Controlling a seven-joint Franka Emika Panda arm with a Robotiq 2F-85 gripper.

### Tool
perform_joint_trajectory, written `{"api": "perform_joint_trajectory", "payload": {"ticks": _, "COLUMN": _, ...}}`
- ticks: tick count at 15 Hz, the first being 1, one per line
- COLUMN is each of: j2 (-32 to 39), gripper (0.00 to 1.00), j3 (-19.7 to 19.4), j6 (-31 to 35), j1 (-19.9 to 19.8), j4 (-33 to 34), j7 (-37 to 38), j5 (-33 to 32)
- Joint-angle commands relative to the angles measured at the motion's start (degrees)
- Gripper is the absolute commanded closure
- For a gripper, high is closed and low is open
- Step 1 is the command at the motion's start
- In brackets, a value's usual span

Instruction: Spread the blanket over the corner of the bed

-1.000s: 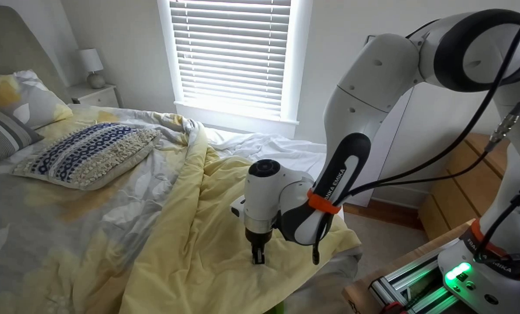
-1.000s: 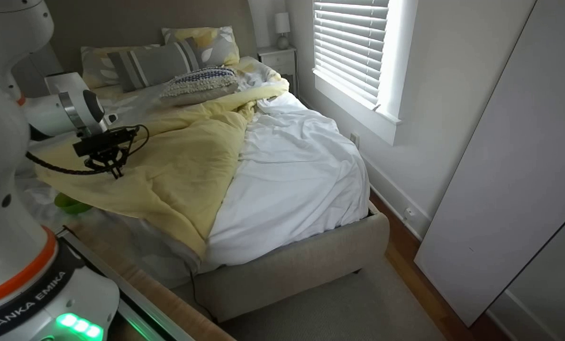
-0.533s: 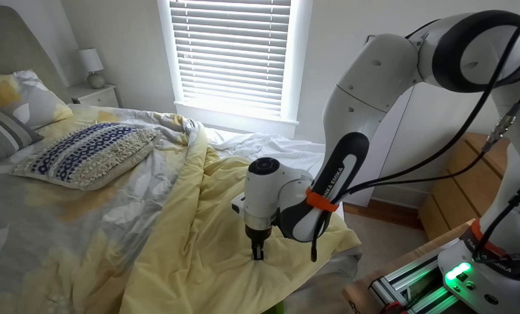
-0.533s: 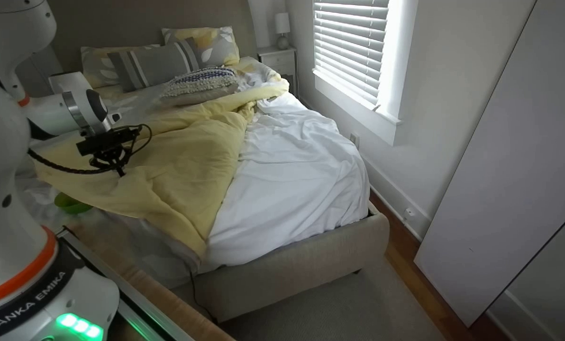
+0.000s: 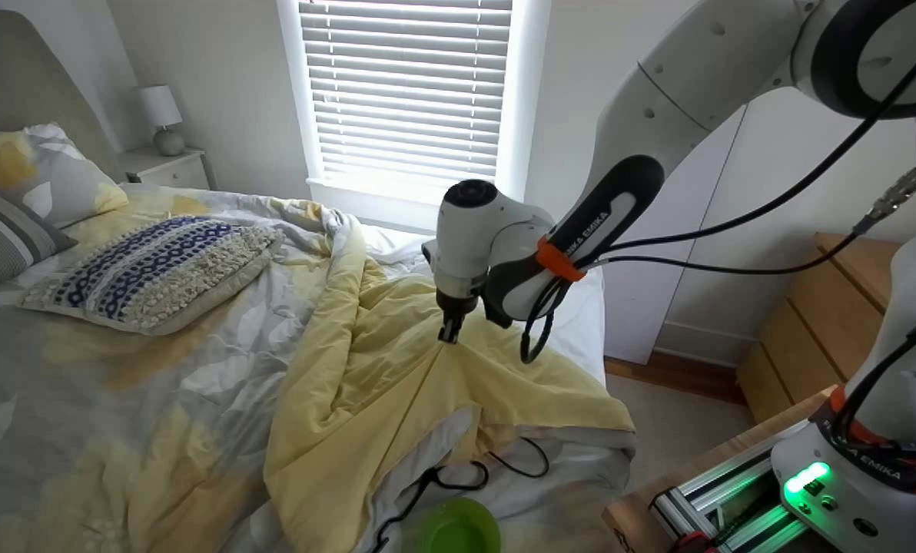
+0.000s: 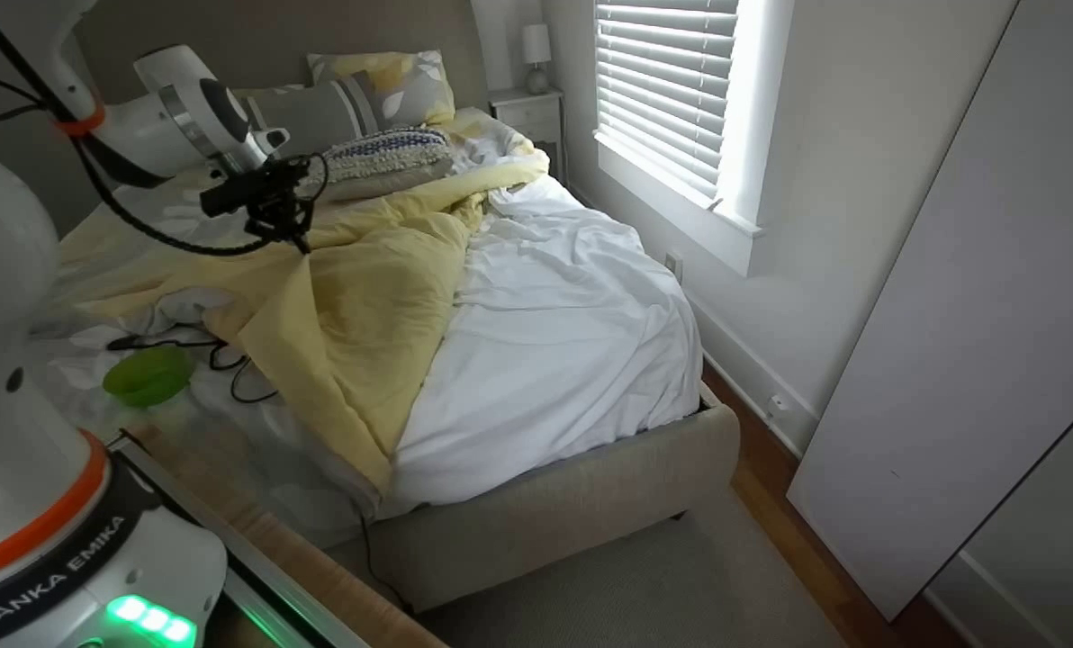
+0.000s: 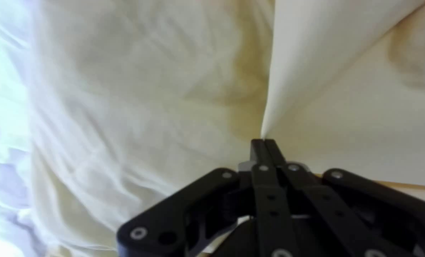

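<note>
The yellow blanket (image 5: 535, 388) lies across the foot part of the bed in both exterior views (image 6: 383, 306). My gripper (image 5: 448, 336) is shut on a pinch of it and holds it raised in a peak, with folds running down from the fingertips. The gripper (image 6: 304, 247) hangs over the blanket's middle. In the wrist view, the fingertips (image 7: 263, 141) are together and a fold of the blanket (image 7: 144, 89) runs into them. The blanket's near edge is lifted and shows its grey-white underside. The bed's footboard (image 6: 581, 522) and white sheet (image 6: 554, 351) are uncovered at the window-side corner.
A green bowl (image 5: 458, 530) and a black cable (image 5: 427, 480) lie on the bed beside the blanket's raised edge. A textured cushion (image 5: 158, 273) lies toward the headboard. The robot's wooden mount (image 6: 257, 531) stands close to the bed. A wall with a window (image 5: 408, 100) borders the far side.
My gripper's fingers closed on the blanket, then rose and moved toward the window side, pulling it up. The near edge drew back, exposing the cable and more of the green bowl.
</note>
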Motion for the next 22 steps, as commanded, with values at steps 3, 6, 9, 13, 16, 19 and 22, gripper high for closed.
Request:
{"api": "perform_joint_trajectory", "payload": {"ticks": 3, "j2": -9.22, "gripper": 1.00, "j3": -7.35, "j6": -9.76, "j1": -0.48, "j4": -4.14, "j7": 15.29, "j5": -12.34}}
{"api": "perform_joint_trajectory", "payload": {"ticks": 6, "j2": -12.73, "gripper": 1.00, "j3": -6.34, "j6": -16.99, "j1": -3.18, "j4": -5.04, "j7": 23.99, "j5": -16.34}}
{"api": "perform_joint_trajectory", "payload": {"ticks": 9, "j2": -11.79, "gripper": 1.00, "j3": -1.72, "j6": -19.16, "j1": -7.99, "j4": -3.03, "j7": 24.89, "j5": -16.35}}
{"api": "perform_joint_trajectory", "payload": {"ticks": 13, "j2": -12.19, "gripper": 0.99, "j3": 1.39, "j6": -19.78, "j1": -10.91, "j4": -2.94, "j7": 25.31, "j5": -16.39}}
{"api": "perform_joint_trajectory", "payload": {"ticks": 16, "j2": -12.14, "gripper": 1.00, "j3": 1.66, "j6": -19.78, "j1": -11.15, "j4": -2.94, "j7": 25.30, "j5": -16.39}}
{"api": "perform_joint_trajectory", "payload": {"ticks": 19, "j2": -7.95, "gripper": 1.00, "j3": 0.70, "j6": -18.92, "j1": -13.45, "j4": 2.77, "j7": 31.43, "j5": -22.39}}
{"api": "perform_joint_trajectory", "payload": {"ticks": 22, "j2": -15.67, "gripper": 1.00, "j3": -0.29, "j6": -20.78, "j1": -19.93, "j4": -0.31, "j7": 32.63, "j5": -26.38}}
